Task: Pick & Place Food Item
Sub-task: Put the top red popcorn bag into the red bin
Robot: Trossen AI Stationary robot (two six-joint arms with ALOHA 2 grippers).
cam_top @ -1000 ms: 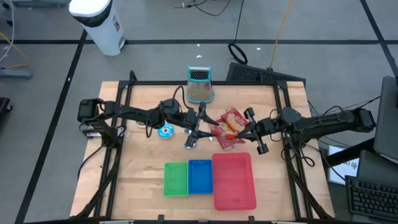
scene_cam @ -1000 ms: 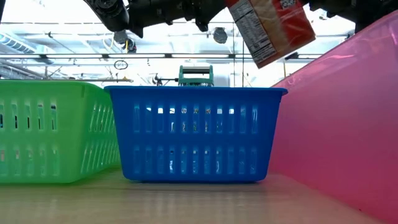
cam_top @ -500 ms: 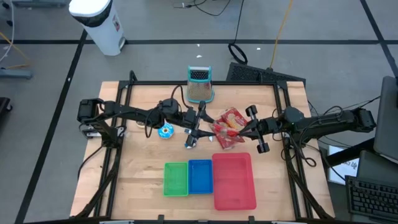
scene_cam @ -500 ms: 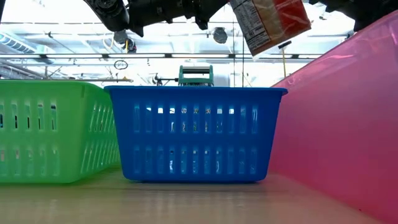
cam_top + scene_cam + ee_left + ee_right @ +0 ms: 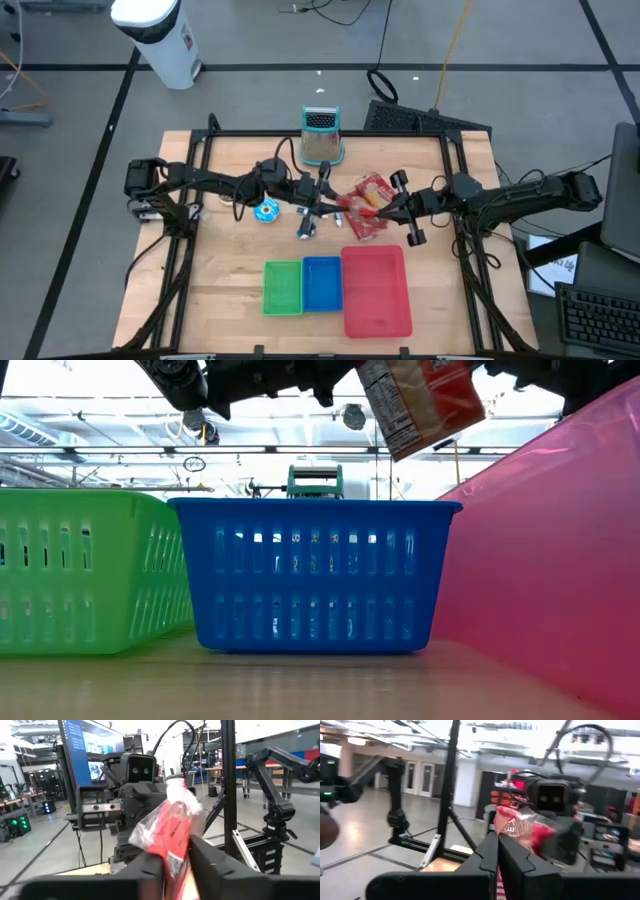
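wooden bench (image 5: 220,260): snack bag (image 5: 368,205) airborne at centre, clamped by left end effector (image 5: 335,207) and right end effector (image 5: 382,213); red bin (image 5: 377,295), 6 o'clock, unfilled; placement pending.

Baskets (image 5: 303,286) open above — grater (image 5: 321,138) seemingly blocks table's rear.

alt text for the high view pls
Both grippers, left and right, meet at a red snack bag held above the wooden table; green, blue and pink baskets sit nearer the front edge.
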